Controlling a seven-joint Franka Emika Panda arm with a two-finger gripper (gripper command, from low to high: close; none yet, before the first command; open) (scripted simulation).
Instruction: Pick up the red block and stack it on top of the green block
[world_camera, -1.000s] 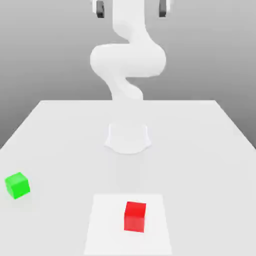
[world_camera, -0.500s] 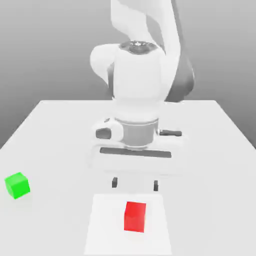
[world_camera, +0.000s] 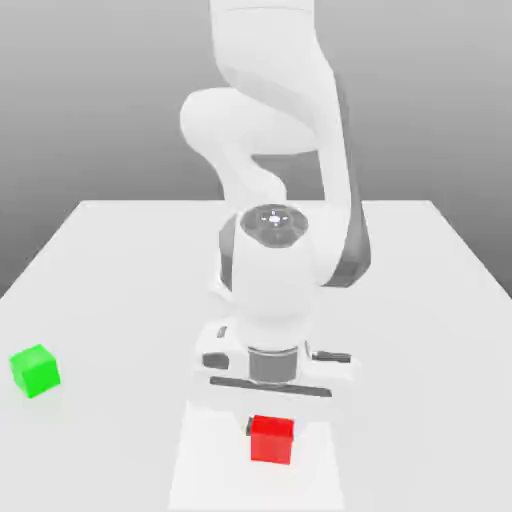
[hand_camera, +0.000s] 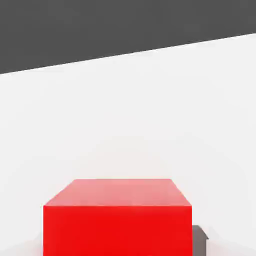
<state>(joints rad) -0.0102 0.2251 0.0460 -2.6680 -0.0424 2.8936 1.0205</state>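
Exterior view: gripper lowered right over the red block, block directly beneath at 6 o'clock on the table — finger state impossible to tell. Green block well apart toward 9 o'clock.

A simulated test bench, no lived-in room. Told by the flat, textureless white worktop floating against a plain grey gradient with no walls, floor or furniture. Told too by the smooth, unmarked white arm mounted on the worktop itself, and by two plain cubes, the red block and the green block, evenly coloured and without any wear.
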